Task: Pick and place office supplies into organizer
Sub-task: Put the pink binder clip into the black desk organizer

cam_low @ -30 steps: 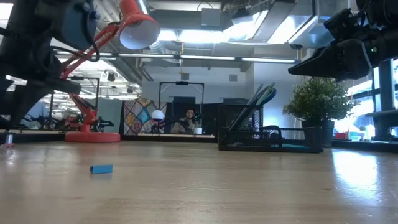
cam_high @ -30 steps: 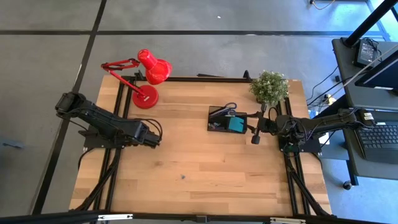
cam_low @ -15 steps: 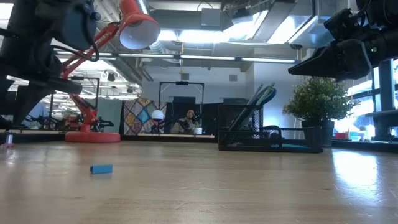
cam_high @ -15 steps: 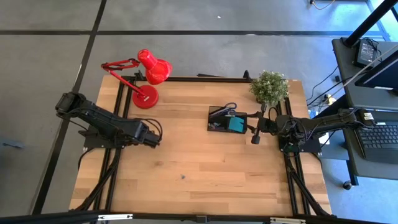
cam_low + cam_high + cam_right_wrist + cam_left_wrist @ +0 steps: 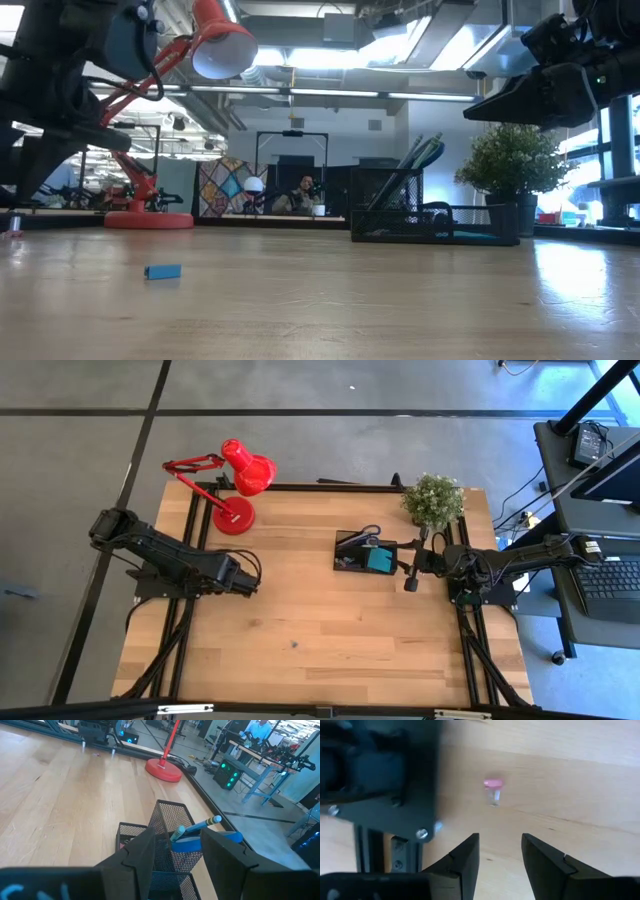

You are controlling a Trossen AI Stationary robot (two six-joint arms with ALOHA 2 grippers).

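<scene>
- Plainly, the small pink-capped piece (image 5: 493, 790) lies straight ahead of the left gripper (image 5: 500, 852), whose jaws stand parted and empty.
- The right gripper (image 5: 177, 845), also parted and empty, hovers over the organizer (image 5: 365, 552), well apart from that piece.

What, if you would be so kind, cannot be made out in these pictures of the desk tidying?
- Organizer, high view: too small to tell its contents apart.
- Small pink item, left wrist view: blurred, so its kind is unclear.
- Small blue piece, low view: too small to identify.
- Left gripper: open and empty; it is a little above the table.
- Right gripper: open beside the organizer; the base is cut off by the picture's edge.
</scene>
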